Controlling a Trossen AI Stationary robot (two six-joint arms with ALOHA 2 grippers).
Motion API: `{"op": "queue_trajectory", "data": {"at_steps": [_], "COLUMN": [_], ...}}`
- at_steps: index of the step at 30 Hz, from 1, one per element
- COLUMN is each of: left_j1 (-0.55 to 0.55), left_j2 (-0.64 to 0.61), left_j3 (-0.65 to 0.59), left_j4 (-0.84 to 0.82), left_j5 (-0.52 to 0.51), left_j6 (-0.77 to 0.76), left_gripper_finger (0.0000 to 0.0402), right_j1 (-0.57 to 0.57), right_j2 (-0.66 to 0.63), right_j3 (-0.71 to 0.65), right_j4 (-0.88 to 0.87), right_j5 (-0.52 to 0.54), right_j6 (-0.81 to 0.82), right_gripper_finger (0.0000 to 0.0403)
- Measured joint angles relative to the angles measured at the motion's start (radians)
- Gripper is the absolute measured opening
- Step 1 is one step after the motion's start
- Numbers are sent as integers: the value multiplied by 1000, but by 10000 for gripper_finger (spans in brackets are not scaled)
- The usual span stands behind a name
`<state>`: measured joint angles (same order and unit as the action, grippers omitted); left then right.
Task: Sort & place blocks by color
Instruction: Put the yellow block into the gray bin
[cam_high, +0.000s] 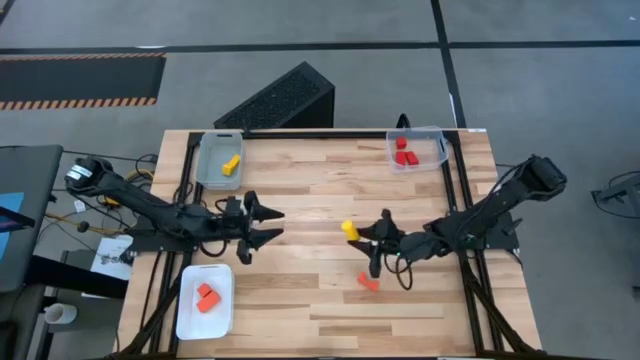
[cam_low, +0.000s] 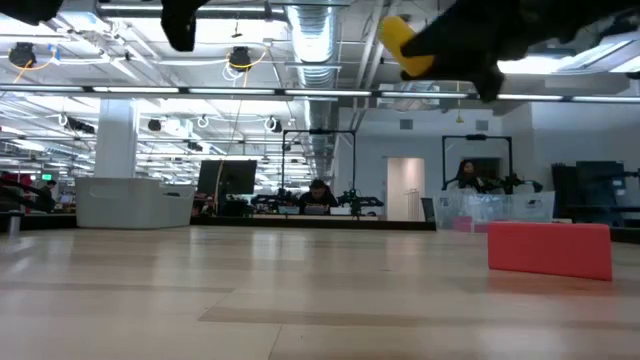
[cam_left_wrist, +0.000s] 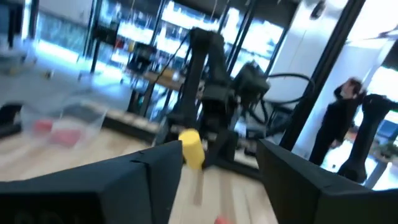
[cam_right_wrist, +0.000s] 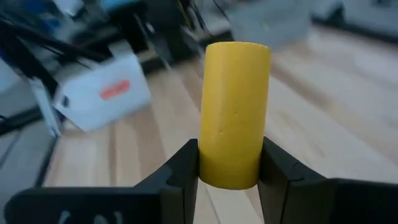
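I see a pale wood-plank bench (cam_high: 320, 190) on a grey floor, with an open workshop room of desks and seated people beyond. My right gripper (cam_right_wrist: 229, 171) pinches a yellow block (cam_right_wrist: 233, 112) above the bench's middle. My left gripper (cam_high: 268, 226) hovers with its fingers spread, holding nothing. One red block (cam_low: 550, 248) lies on the wood; other blocks sit in three corner trays (cam_high: 205, 300).

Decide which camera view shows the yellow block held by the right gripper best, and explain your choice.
The right wrist view: the yellow block fills the frame, clamped upright in the right gripper. The high view shows it small, the low view shows it small near the top edge, and the left wrist view shows it distant.
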<state>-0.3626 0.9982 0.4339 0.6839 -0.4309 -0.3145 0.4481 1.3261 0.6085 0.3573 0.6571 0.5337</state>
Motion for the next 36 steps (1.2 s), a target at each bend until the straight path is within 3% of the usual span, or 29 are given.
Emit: {"op": "queue_trajectory", "data": {"at_steps": [6, 9, 14, 27, 32, 36], "left_j1": [36, 65, 102, 160, 160, 160], "left_j2": [137, 233, 397, 636, 639, 631], "left_j3": [14, 63, 184, 381, 391, 391], "left_j4": [209, 217, 223, 184, 184, 184], "left_j5": [15, 87, 204, 264, 287, 283], "left_j6": [28, -4, -20, -89, -67, -64], "left_gripper_finger": [239, 256, 284, 345, 345, 313], "right_j1": [-21, -35, -52, -43, -43, -43], "right_j2": [117, 174, 234, 266, 266, 266], "right_j3": [0, 2, 36, 73, 74, 74], "right_j4": [378, 512, 539, 544, 540, 541], "right_j5": [0, -2, -8, -48, -48, -47], "right_j6": [-247, -316, -335, -348, -349, -349], "right_gripper_finger": [122, 123, 122, 123, 123, 123]}}
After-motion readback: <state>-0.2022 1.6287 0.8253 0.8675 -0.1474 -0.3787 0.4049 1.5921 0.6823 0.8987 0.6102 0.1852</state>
